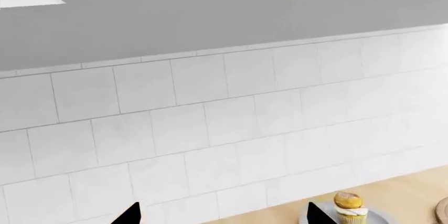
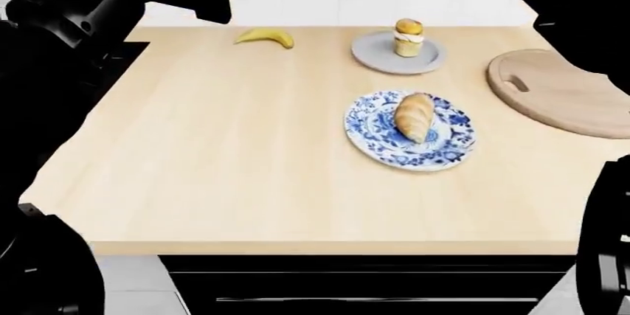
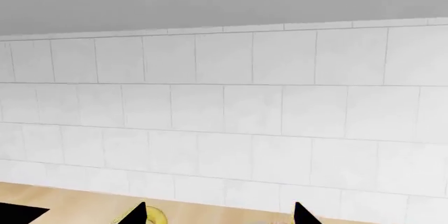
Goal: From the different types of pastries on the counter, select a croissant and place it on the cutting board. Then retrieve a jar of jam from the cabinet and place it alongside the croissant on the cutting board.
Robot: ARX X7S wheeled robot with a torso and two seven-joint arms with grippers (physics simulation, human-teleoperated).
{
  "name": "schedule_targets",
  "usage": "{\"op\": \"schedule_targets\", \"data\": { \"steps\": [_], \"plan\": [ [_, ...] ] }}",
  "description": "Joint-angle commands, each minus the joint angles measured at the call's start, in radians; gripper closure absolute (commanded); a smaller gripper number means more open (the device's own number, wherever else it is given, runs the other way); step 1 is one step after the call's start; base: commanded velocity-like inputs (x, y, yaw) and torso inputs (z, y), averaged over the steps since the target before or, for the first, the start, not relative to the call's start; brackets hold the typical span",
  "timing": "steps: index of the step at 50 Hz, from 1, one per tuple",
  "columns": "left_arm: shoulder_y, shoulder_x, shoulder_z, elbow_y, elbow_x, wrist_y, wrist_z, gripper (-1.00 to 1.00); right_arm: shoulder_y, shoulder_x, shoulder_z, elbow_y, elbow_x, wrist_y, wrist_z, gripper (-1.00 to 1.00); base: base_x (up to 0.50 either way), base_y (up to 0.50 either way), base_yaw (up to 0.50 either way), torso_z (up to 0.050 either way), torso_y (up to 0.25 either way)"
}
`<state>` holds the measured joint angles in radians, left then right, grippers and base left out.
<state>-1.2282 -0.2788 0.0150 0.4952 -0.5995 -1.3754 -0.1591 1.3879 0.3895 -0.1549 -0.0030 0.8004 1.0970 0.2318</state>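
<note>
Head view shows the croissant (image 2: 415,116) untouched on the patterned plate (image 2: 367,133), so the right claw (image 3: 220,214), fingers wide and empty, should descend across its plump middle.

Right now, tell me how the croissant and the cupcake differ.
The croissant lies on its side, a plump golden-brown oblong; the cupcake stands upright, yellow with white cream layers. The croissant sits on the blue-and-white patterned plate nearer the robot; the cupcake sits on the plain grey plate near the tiled wall. The croissant looks the larger of the two. Both are pastries, each alone on its own round plate, untouched.
</note>
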Motion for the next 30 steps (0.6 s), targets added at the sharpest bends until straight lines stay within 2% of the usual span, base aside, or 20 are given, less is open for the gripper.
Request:
{"op": "schedule_targets", "data": {
  "steps": [1,8,13,18,21,24,30],
  "plan": [
    [-0.007,-0.012,0.004,-0.003,-0.006,0.008,0.000,-1.00,0.019,0.003,-0.011,0.026,-0.003,-0.005,-0.012,-1.00,0.46,-0.05,0.00,0.000,0.000],
    [-0.015,-0.016,0.002,0.004,-0.012,0.001,-0.006,-1.00,0.027,0.007,-0.008,0.024,0.006,0.020,0.003,-1.00,0.47,-0.06,0.00,0.000,0.002],
    [-0.032,-0.014,0.011,0.006,-0.019,-0.012,-0.010,-1.00,0.090,-0.004,-0.030,0.069,0.031,0.183,0.074,-1.00,0.05,0.00,0.00,0.000,0.000],
    [-0.050,-0.012,0.008,0.022,-0.030,-0.038,-0.020,-1.00,0.171,-0.052,-0.006,0.211,0.059,0.368,0.154,-1.00,0.00,0.00,0.00,0.000,0.000],
    [-0.050,-0.020,0.010,0.025,-0.031,-0.036,-0.021,-1.00,0.201,-0.106,0.070,0.343,0.064,0.467,0.276,-1.00,0.00,0.00,0.00,0.000,0.000],
    [-0.035,-0.036,0.025,0.008,-0.017,0.002,-0.011,-1.00,0.208,-0.117,0.100,0.470,0.217,0.472,0.483,-1.00,0.00,0.00,0.00,0.000,0.000],
    [-0.007,-0.047,0.036,-0.015,-0.002,0.062,0.001,-1.00,0.125,-0.113,0.121,0.482,0.469,0.469,0.738,-1.00,0.00,0.00,0.00,0.000,0.000]
  ]
}}
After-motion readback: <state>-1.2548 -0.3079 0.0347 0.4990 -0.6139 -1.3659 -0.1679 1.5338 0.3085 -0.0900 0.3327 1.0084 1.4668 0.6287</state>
